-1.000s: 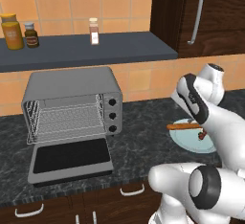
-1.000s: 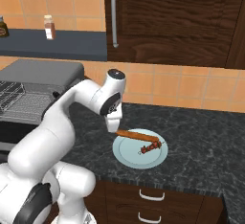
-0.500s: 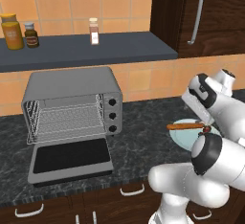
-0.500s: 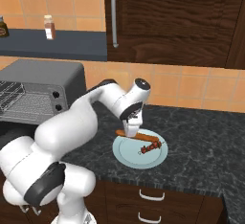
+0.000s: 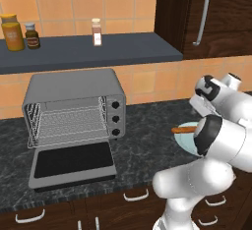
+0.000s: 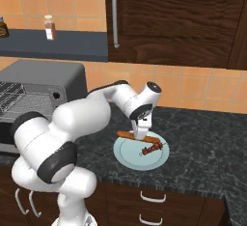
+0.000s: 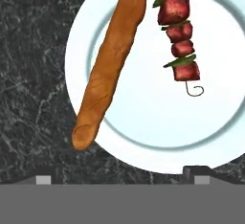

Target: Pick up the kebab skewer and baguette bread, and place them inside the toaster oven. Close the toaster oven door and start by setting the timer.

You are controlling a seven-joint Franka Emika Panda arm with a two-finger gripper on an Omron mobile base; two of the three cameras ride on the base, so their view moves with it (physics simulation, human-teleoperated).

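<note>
The fingers (image 7: pixel 122 173) are hanging spread wide and empty over the plate (image 7: pixel 225 113), where the baguette (image 7: pixel 110 65) and skewer (image 7: pixel 178 34) are lying side by side.

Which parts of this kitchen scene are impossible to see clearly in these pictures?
- Long orange-brown baguette: in the left base view the white arm covers one end.
- Grey toaster oven: the right base view's left edge cuts it; the arm hides its lower knobs.
- Meat kebab skewer: the hand view's top edge cuts its far end.
- Small shelf jars: labels too small.
</note>
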